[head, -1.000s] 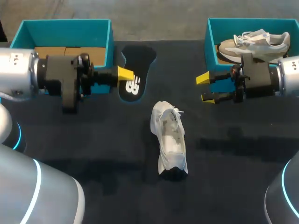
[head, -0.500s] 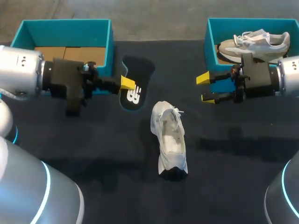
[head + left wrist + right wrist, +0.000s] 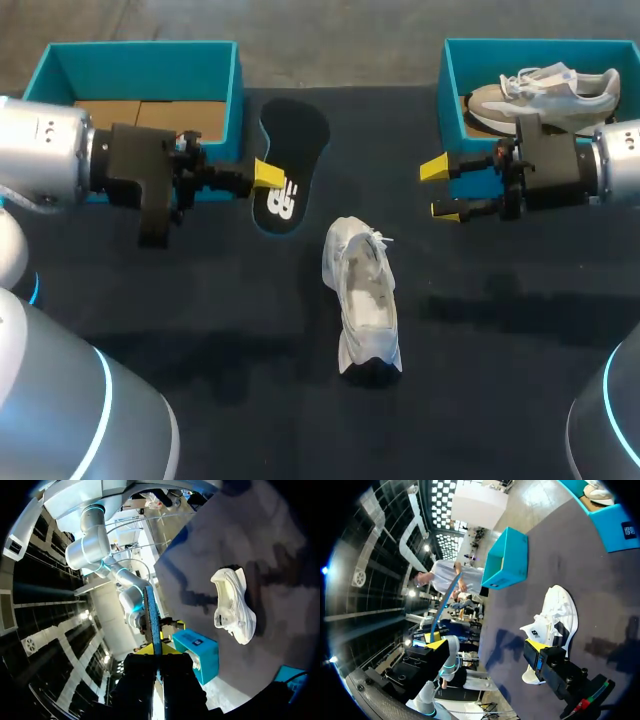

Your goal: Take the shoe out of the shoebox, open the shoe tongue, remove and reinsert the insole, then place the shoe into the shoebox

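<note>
Head view: left pincer [image 3: 268, 176] is clamped on the black insole [image 3: 300, 135], which sticks out ahead of its tip; the left box [image 3: 140, 58] is just beside it. White shoe [image 3: 362, 295] lies on the table [image 3: 200, 300], opening up, ahead and off to one side of this pincer, apart from it. Right pincer [image 3: 441, 190] is spread and empty, the right box [image 3: 452, 90] just beside it, with a second shoe [image 3: 545, 92] inside

Left wrist view: insole shows edge-on, pinched between both fingers; shoe is ahead, clear of it

Right wrist view: shoe is ahead of the pincer, nothing between the fingers

Likely step: reinsert insole. Line the insole up with the shoe's length, lead with the free end, slide in at a low angle. The shoe looks light and likely to skid, so steady it with the right pincer first, and release only once the insole is seated flat
</note>
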`<state>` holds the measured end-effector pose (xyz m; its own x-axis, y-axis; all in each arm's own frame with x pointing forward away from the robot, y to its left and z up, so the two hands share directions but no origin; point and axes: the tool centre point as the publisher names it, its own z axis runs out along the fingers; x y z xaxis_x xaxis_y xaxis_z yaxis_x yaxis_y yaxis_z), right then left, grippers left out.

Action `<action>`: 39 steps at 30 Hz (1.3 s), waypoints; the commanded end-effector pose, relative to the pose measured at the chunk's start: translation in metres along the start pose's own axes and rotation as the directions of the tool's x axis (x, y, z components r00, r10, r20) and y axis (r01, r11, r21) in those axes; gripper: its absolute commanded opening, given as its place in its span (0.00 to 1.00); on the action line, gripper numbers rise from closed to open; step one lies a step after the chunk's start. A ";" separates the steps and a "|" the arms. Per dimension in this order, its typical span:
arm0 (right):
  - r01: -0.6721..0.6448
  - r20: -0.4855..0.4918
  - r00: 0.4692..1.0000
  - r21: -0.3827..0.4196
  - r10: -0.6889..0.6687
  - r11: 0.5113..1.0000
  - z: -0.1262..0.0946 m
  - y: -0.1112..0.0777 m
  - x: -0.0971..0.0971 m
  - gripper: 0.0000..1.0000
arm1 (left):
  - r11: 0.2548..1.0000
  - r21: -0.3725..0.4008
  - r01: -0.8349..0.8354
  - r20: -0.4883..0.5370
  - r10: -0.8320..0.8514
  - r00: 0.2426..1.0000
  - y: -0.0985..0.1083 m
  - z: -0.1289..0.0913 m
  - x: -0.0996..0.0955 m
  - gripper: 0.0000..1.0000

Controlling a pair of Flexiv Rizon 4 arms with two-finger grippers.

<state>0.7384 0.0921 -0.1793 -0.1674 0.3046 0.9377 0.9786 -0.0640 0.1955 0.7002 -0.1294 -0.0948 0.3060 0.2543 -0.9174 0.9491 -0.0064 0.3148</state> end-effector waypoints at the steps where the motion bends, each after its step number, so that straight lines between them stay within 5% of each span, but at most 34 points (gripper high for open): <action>1: 0.000 0.001 1.000 0.000 0.000 1.000 0.002 0.001 0.000 1.00 | 0.998 -0.049 -0.029 0.077 0.033 0.996 -0.006 0.001 0.017 0.00; 21: 0.000 0.001 1.000 0.000 0.000 1.000 0.002 0.001 0.000 1.00 | 0.949 -0.101 -0.297 0.018 0.300 0.954 -0.003 0.014 0.017 0.00; 39: 0.000 0.001 1.000 0.000 0.000 1.000 0.002 0.001 0.000 1.00 | 0.949 -0.105 -0.299 0.026 0.303 0.953 -0.004 0.014 0.019 0.00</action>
<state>0.7384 0.0922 -0.1792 -0.1676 0.3045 0.9377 0.9786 -0.0639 0.1956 0.7045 -0.1370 -0.1162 0.5785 0.2150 -0.7868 0.8033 0.0173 0.5954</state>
